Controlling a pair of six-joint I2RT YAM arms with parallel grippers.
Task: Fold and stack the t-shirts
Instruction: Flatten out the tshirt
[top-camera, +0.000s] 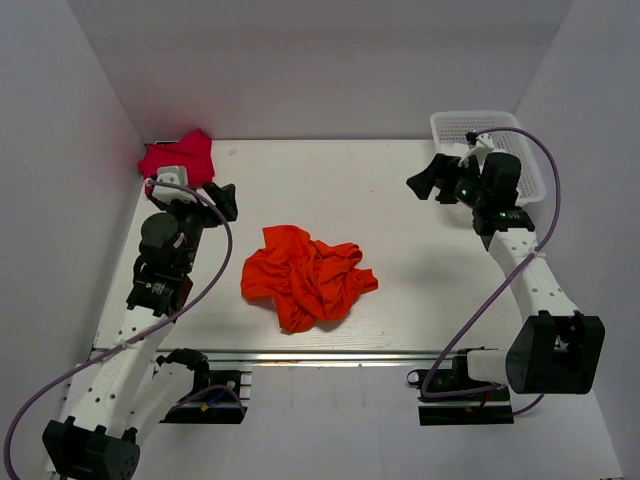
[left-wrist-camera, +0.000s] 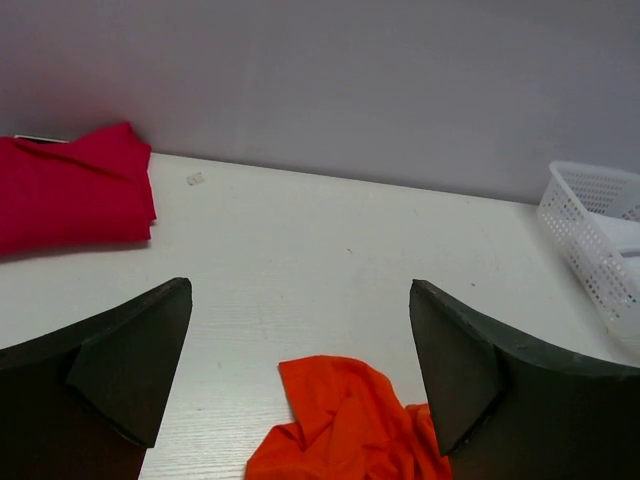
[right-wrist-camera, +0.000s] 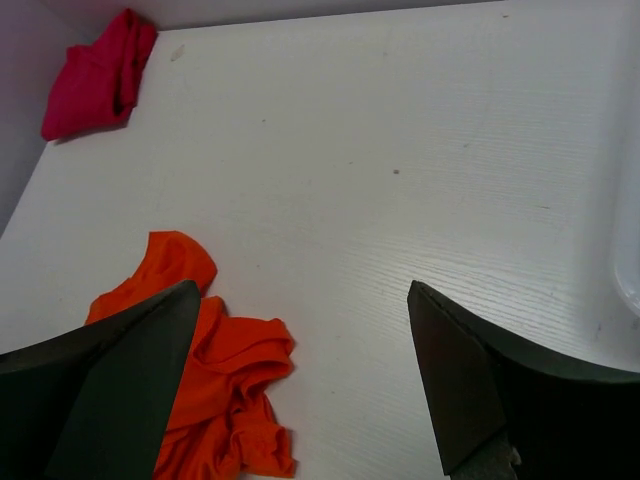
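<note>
While left tool (left-wrist-camera: 300, 295) and right tool (right-wrist-camera: 300, 295) gape empty, limp, light orange t-shirt (top-camera: 308, 275) by the near edge of the desk (top-camera: 400, 210) likely suits a hem pinch.

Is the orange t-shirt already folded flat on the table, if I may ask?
No, the orange t-shirt lies in a crumpled heap with bunched wrinkles in the middle of the table.

We saw the orange t-shirt (left-wrist-camera: 340, 420) cut off beneath the left gripper (left-wrist-camera: 300, 290); the basket (left-wrist-camera: 590, 230) ran off-frame to its right.
</note>
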